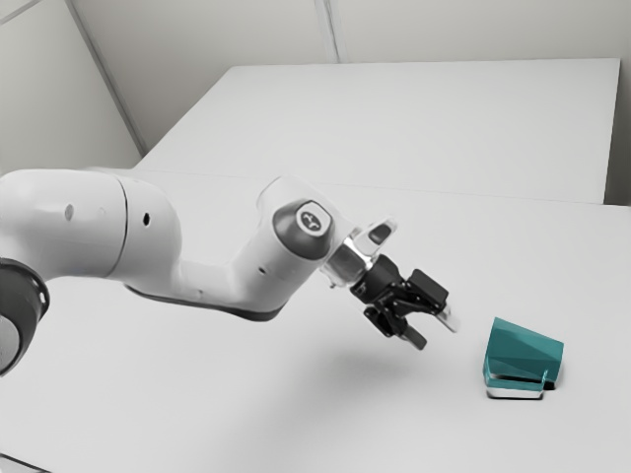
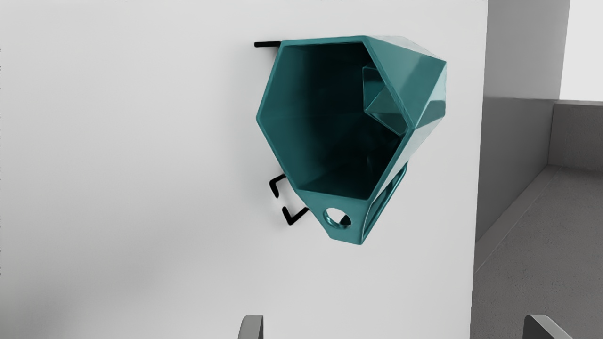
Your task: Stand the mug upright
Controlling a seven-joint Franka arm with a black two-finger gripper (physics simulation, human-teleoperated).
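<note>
Though wide open, my one claw (image 1: pixel 434 331), two fingers (image 2: pixel 252 328) short of one sideways mug (image 1: pixel 525 347) on one table (image 1: pixel 414 118).

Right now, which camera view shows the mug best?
The wrist view: it looks into the mug, showing its six-sided rim and handle. The exterior view shows its outer wall, tipped over on the table.

One mug (image 1: pixel 523 347), one arm (image 1: pixel 217 281), one end effector (image 1: pixel 437 334) with two fingers (image 1: pixel 414 338).

Mug (image 1: pixel 523 350) | teal, faceted | on its side, mouth toward gripper (image 1: pixel 435 333) | on white table (image 1: pixel 177 404)
</note>
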